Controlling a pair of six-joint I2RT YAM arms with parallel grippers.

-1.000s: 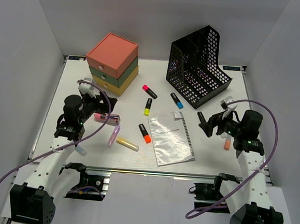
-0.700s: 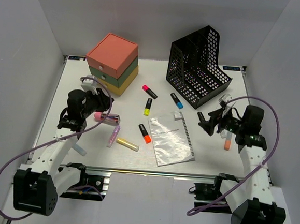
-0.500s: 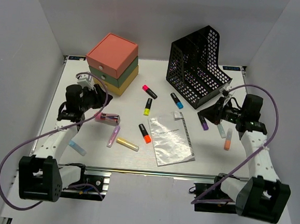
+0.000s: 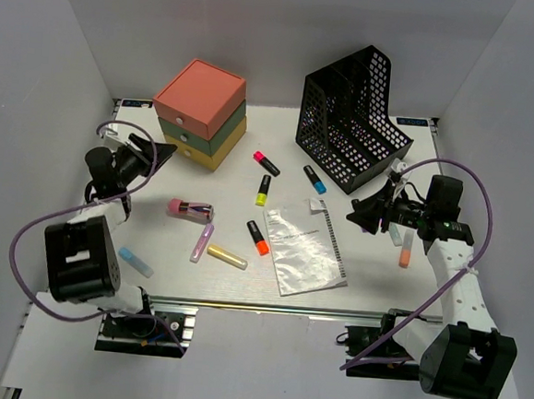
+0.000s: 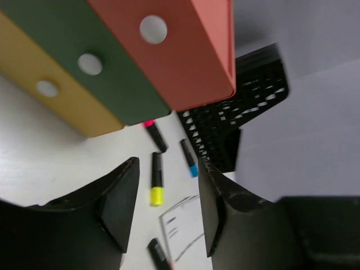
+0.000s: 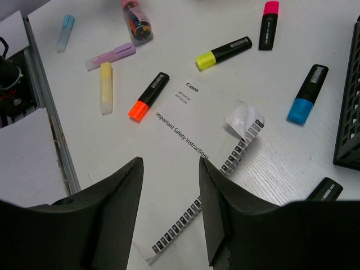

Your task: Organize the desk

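Note:
The white desk (image 4: 372, 272) holds scattered highlighters, a pink pen tube (image 4: 190, 210) and a booklet (image 4: 305, 247). My left gripper (image 4: 162, 152) is open and empty, raised beside the front of the pink-green-yellow drawer box (image 4: 200, 113); in the left wrist view (image 5: 167, 169) the box (image 5: 185, 50) fills the top. My right gripper (image 4: 363, 212) is open and empty, hovering above the booklet's right edge in the right wrist view (image 6: 170, 169); the booklet (image 6: 185, 129) lies under it.
The black mesh file holder (image 4: 352, 114) stands at the back right. Black highlighters with pink (image 4: 266, 162), yellow (image 4: 262, 190), blue (image 4: 315, 178) and orange (image 4: 257, 238) caps lie mid-desk. Pastel markers lie at the front left (image 4: 227, 256) and right (image 4: 404, 252). A metal rail (image 4: 268, 306) runs along the near edge.
My left gripper has swung left and back, away from the pink pen tube toward the drawer box. My right arm has shifted slightly; its gripper stays near the booklet's right edge.

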